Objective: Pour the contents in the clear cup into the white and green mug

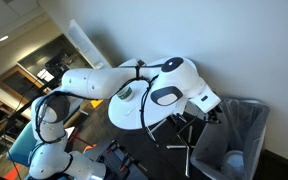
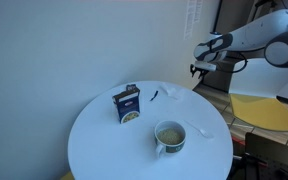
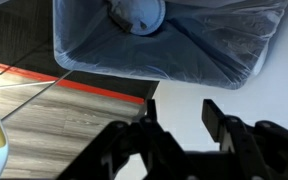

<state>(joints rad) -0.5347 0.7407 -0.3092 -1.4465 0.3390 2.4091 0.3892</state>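
Observation:
The white and green mug (image 2: 170, 135) stands on the round white table (image 2: 104, 150), near its middle, slightly to the right. My gripper (image 3: 181, 108) is open with nothing between its fingers. It hangs off the table's far side (image 2: 201, 70), above a bin lined with a clear bag (image 3: 174, 50). A pale round thing (image 3: 136, 12) lies at the bottom of that bin. It may be the clear cup, but I cannot tell. In an exterior view the gripper (image 1: 212, 112) sits beside the bin (image 1: 246, 125).
A small blue box (image 2: 128, 103), a dark bar (image 2: 154, 96) and a white scrap (image 2: 174, 93) lie on the table. A yellow chair (image 2: 269, 110) stands to the right. Wooden floor with a red strip (image 3: 74, 85) shows below the bin.

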